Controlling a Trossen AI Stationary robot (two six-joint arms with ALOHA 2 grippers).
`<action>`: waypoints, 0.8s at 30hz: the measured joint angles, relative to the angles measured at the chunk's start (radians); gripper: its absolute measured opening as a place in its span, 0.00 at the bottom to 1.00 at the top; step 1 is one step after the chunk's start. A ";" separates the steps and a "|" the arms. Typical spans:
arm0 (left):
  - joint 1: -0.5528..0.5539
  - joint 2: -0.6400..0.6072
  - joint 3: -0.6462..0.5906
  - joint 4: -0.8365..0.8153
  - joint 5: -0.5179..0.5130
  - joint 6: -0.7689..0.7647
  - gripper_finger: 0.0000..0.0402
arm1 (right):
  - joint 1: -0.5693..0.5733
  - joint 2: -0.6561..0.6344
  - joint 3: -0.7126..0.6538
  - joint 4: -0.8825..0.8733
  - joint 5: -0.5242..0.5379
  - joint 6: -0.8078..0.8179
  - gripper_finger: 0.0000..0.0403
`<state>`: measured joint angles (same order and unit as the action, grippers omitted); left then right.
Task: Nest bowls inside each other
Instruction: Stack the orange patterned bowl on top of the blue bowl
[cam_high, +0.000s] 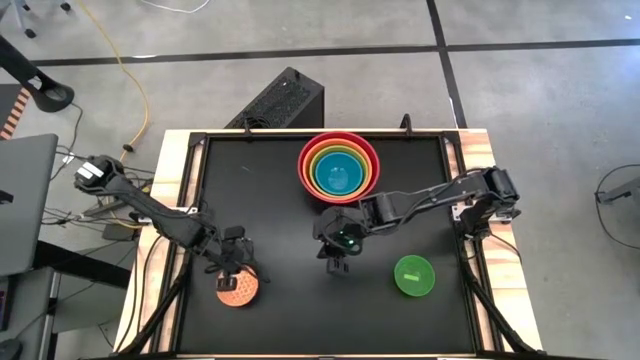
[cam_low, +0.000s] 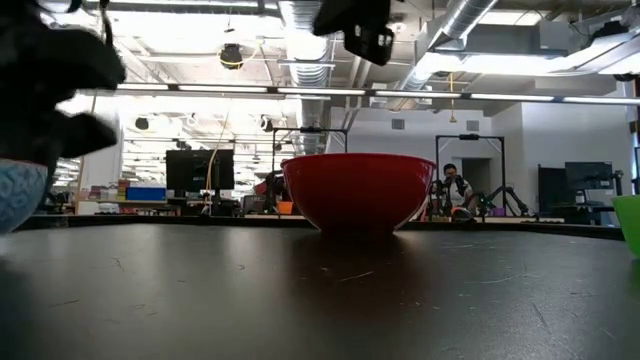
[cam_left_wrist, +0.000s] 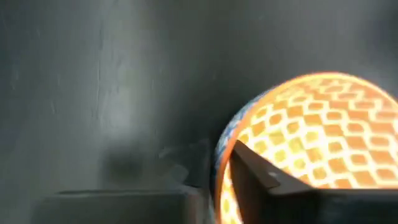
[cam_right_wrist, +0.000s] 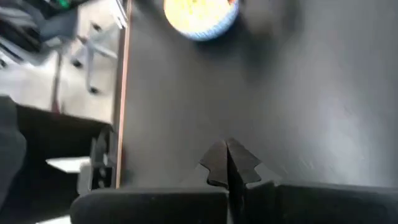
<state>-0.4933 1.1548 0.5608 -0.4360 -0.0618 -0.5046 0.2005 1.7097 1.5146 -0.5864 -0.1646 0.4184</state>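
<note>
You will find no brand, label or readable writing on the bowls, the arms or the table (cam_high: 270, 210).

Start at the left. Your left gripper (cam_high: 236, 272) is down near the table's front-left corner, over the small patterned bowl (cam_high: 238, 290). In the left wrist view that bowl (cam_left_wrist: 311, 143) shows a yellow-orange inside with a pale lattice pattern and a blue outer rim, and one dark finger (cam_left_wrist: 261, 174) lies right against its rim. The fingers stand narrow, closed onto the rim; the second finger is too blurred to place. In the low view the same bowl (cam_low: 20, 195) shows at the left edge as a pale blue speckled side, under the dark mass of the arm.

Move to the middle. Near the table's back edge, the red bowl (cam_high: 308, 152) holds the orange bowl (cam_high: 316, 160), the yellow bowl (cam_high: 358, 158) and the blue bowl (cam_high: 340, 175), each nested in the next. In the low view only the red bowl (cam_low: 358, 190) shows.

In front of that stack, your right gripper (cam_high: 337, 262) hangs over bare table near its centre. Its fingers (cam_right_wrist: 227, 162) are pressed together and hold nothing.

Further right, the bright green bowl (cam_high: 414, 275) sits alone toward the front-right corner, apart from both grippers.
</note>
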 joint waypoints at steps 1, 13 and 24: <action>0.003 0.004 0.015 -0.013 -0.001 0.016 0.05 | 0.000 -0.007 0.000 -0.014 0.000 -0.005 0.01; 0.204 0.065 0.207 -0.013 -0.015 0.128 0.01 | 0.076 -0.259 0.001 -0.175 0.196 -0.012 0.01; 0.403 0.423 0.435 0.065 0.041 0.212 0.00 | 0.136 -0.309 0.000 -0.207 0.326 0.025 0.01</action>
<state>-0.0904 1.5781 0.9959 -0.3710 -0.0204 -0.2923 0.3362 1.4005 1.5151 -0.7933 0.1616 0.4437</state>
